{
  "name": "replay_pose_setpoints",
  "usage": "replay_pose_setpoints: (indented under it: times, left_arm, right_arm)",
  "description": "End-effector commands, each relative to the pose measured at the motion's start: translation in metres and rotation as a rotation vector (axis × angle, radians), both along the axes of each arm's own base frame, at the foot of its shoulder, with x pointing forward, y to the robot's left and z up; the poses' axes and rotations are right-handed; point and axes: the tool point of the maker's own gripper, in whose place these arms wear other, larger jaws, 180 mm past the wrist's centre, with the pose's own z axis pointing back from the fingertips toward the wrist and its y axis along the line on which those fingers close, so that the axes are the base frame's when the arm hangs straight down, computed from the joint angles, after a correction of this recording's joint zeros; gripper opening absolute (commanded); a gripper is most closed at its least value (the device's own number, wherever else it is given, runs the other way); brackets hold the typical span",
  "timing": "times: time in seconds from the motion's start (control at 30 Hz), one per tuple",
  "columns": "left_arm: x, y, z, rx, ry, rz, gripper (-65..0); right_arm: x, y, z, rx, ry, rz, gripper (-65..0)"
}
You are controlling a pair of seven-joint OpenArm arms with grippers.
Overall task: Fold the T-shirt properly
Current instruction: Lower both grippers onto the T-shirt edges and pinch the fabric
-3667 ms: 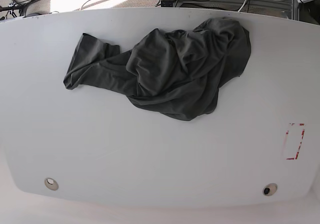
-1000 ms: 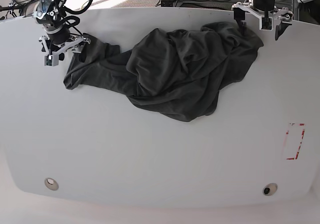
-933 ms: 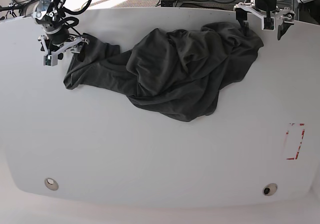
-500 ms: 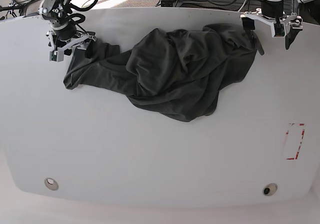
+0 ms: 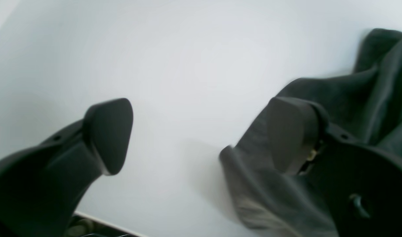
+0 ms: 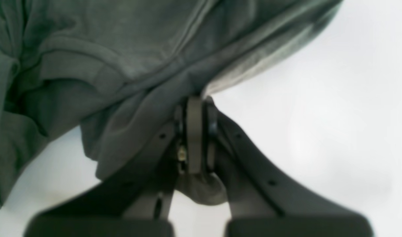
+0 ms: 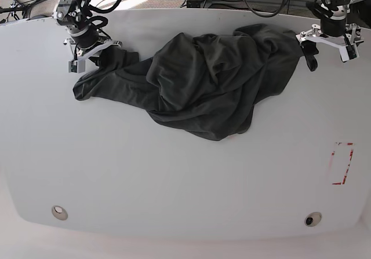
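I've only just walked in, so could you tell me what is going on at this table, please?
A two-armed robot is starting to fold a crumpled dark grey T-shirt lying on a white table. The right gripper has shut on a fold of cloth at one end of the shirt. The left gripper is wide open at the other end, with one of its fingers against the cloth and the other over bare table, so it holds nothing. The shirt is not yet spread flat.

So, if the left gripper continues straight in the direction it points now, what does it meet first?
Probably the bare table: the open left gripper frames it, with the T-shirt edge by one finger.
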Motion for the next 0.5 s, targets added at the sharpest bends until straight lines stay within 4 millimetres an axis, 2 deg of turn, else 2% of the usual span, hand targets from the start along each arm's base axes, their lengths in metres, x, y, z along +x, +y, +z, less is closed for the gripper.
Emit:
replay_pose_setpoints:
  times: [0.0,0.1,0.3,0.37,0.47]
  left_arm:
    - [-0.002,-0.004,-0.001,-0.031,0.025,-0.01,-4.4]
    - [0.006,-0.011,-0.009,-0.098,0.061,-0.01,-4.4]
    - [0.007,-0.02,-0.026,-0.163,0.168,-0.017,-4.4]
    - [0.008,-0.026,-0.03,-0.188,0.192,-0.031,-4.4]
    - [0.011,-0.046,-0.034,-0.202,0.218,-0.121,-4.4]
  right_arm:
    - [-0.007,0.0,-0.004,-0.015,0.042,0.017,-63.6]
    - [-0.008,0.0,-0.005,-0.013,0.044,0.017,-63.6]
    - [-0.008,-0.002,-0.004,-0.017,0.043,0.011,-63.6]
    - [-0.008,-0.002,-0.004,-0.018,0.043,0.01,-63.6]
    - [-0.008,-0.003,-0.004,-0.019,0.042,0.009,-63.6]
